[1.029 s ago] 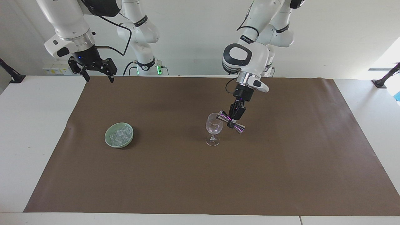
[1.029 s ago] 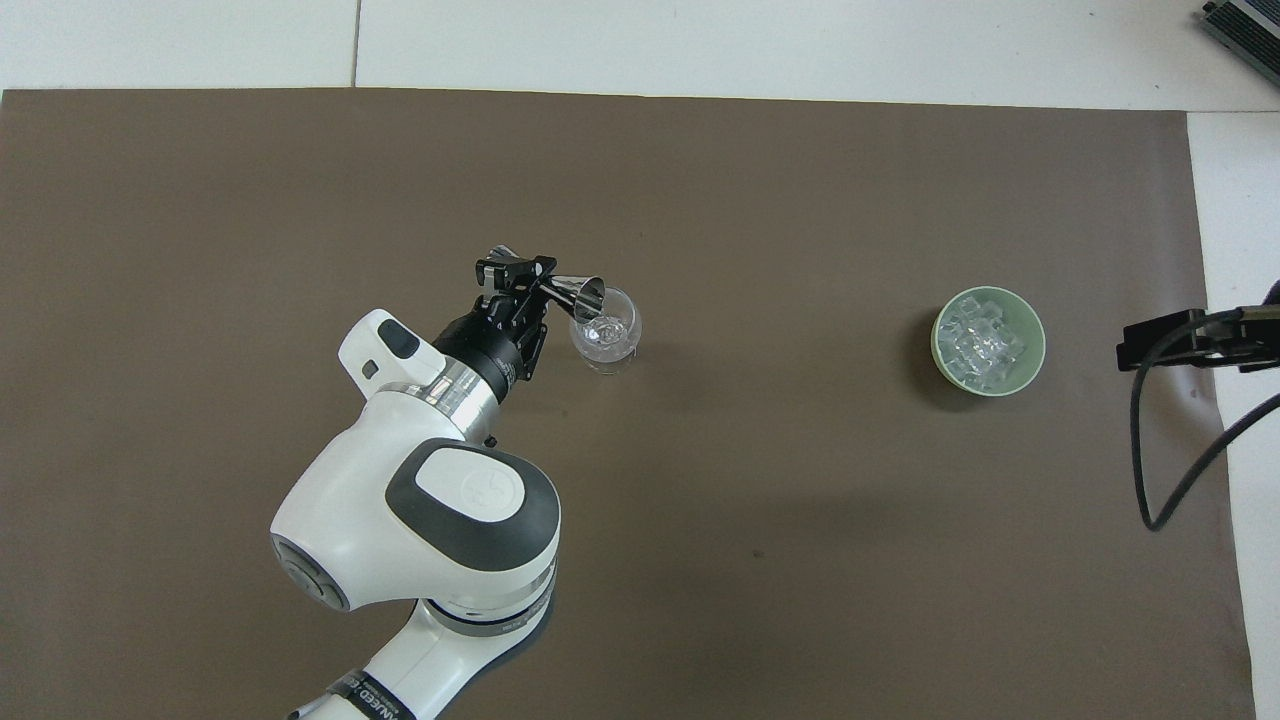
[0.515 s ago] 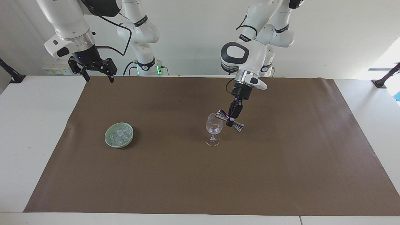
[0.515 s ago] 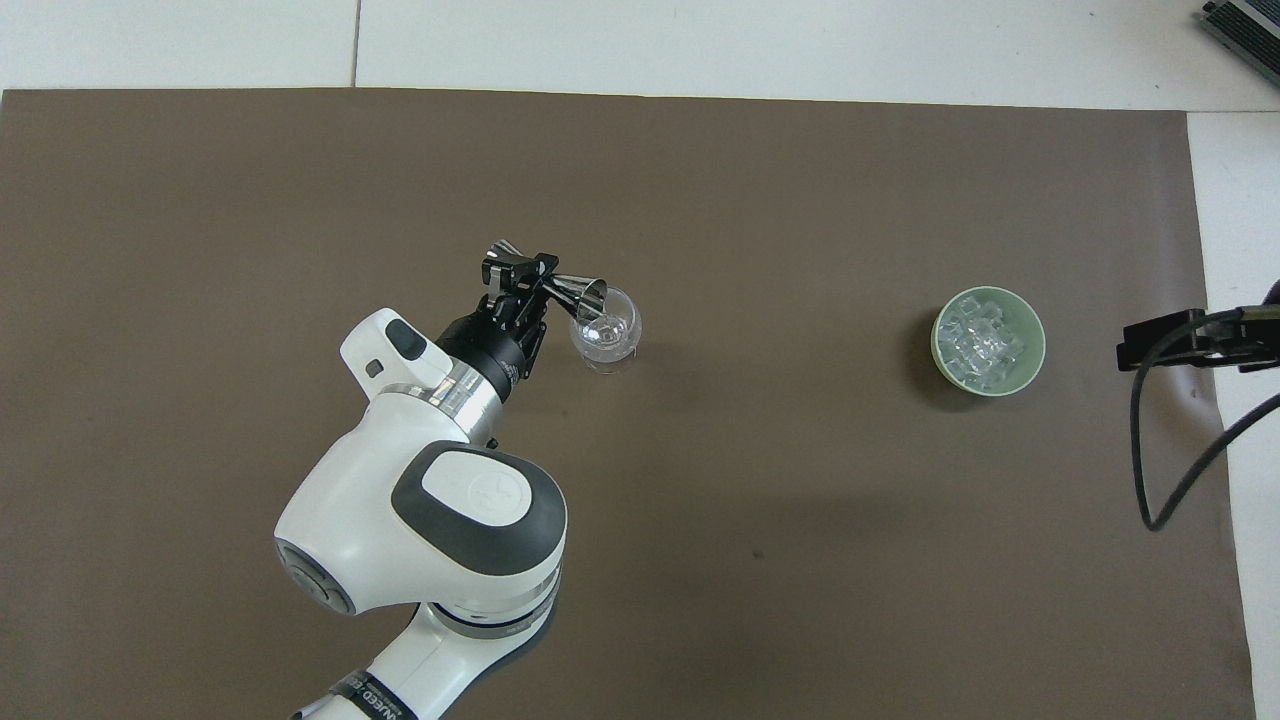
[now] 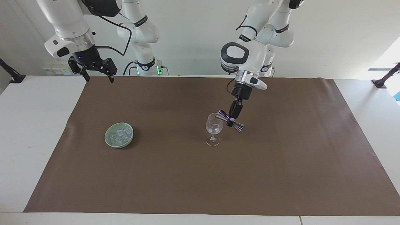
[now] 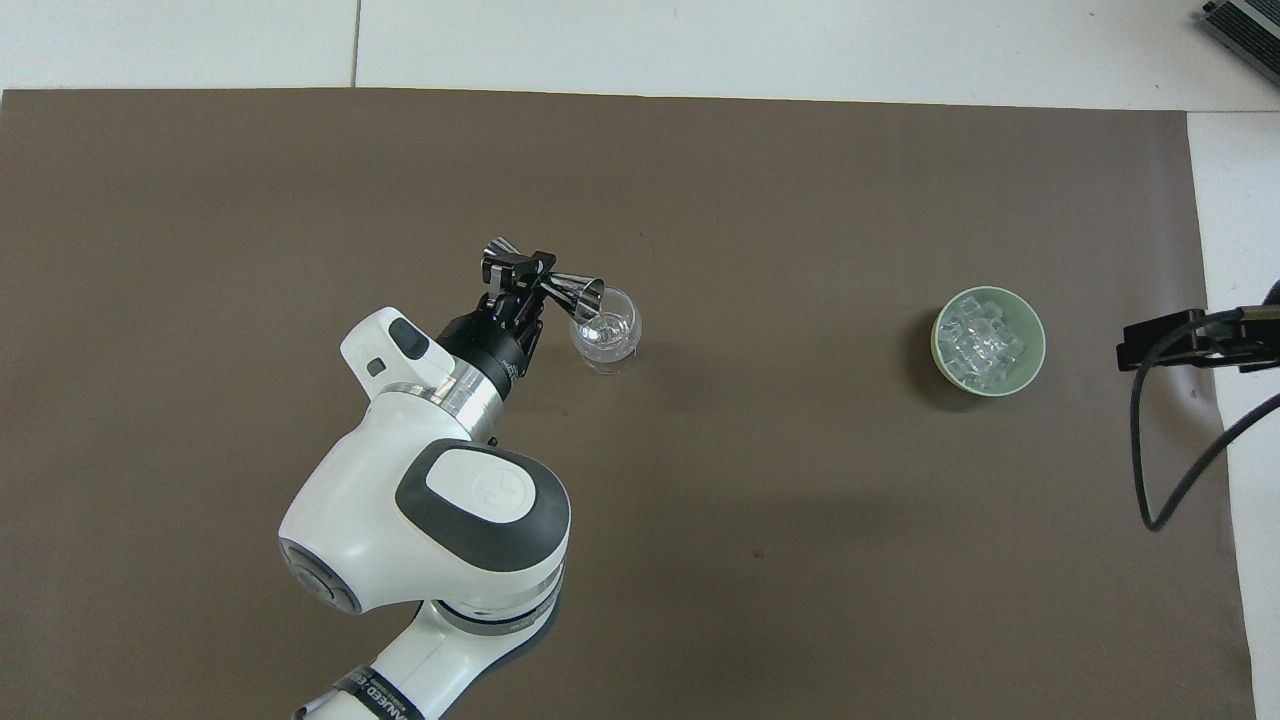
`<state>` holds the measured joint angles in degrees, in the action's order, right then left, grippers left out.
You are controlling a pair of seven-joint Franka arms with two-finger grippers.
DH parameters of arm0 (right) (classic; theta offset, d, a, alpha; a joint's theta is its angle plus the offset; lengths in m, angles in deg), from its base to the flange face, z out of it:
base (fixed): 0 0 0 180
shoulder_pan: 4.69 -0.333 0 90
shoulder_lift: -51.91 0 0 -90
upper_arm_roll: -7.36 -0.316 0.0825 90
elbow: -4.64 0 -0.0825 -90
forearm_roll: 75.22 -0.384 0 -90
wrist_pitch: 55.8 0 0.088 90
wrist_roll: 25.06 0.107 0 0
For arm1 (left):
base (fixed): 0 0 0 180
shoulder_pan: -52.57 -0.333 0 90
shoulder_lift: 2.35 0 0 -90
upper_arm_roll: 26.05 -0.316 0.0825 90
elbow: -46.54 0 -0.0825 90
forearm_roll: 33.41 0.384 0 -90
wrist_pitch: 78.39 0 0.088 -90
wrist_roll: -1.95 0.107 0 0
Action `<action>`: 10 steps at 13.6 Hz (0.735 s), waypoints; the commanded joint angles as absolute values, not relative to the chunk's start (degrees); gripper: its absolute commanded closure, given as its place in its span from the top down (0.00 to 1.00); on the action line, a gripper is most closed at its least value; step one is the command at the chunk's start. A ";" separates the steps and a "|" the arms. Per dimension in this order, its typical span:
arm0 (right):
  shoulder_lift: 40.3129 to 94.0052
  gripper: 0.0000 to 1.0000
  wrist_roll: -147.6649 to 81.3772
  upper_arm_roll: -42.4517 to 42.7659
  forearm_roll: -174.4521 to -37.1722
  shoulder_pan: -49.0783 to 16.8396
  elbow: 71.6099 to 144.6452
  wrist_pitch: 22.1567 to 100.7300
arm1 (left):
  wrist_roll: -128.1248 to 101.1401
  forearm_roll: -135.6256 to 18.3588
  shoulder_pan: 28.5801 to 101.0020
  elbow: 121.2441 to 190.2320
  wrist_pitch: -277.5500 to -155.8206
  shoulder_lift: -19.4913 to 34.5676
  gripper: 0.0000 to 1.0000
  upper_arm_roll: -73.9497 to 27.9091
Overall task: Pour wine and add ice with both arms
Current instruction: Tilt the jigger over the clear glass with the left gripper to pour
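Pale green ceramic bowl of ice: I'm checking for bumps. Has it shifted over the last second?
No. The pale green bowl keeps its spot on the brown mat, beside the clear wine glass.

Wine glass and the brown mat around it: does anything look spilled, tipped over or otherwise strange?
Nothing stands out. The wine glass stands upright on the brown mat, with no visible spill. The left gripper holds a metal jigger tilted over its rim. The ice is all in the green bowl. The right gripper waits, open.
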<state>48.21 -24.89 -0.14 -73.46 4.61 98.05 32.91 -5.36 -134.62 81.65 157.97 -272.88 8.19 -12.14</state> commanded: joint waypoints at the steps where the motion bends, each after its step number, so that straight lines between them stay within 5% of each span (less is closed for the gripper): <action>1: 46.98 1.00 -26.02 -0.20 -73.73 4.80 99.30 32.97 | -4.82 -133.26 83.07 155.18 -275.79 9.87 0.00 -12.86; 10: 47.07 1.00 -26.02 -0.20 -73.73 4.80 99.30 32.97 | 0.01 -131.58 83.51 155.17 -276.05 10.49 0.00 -12.78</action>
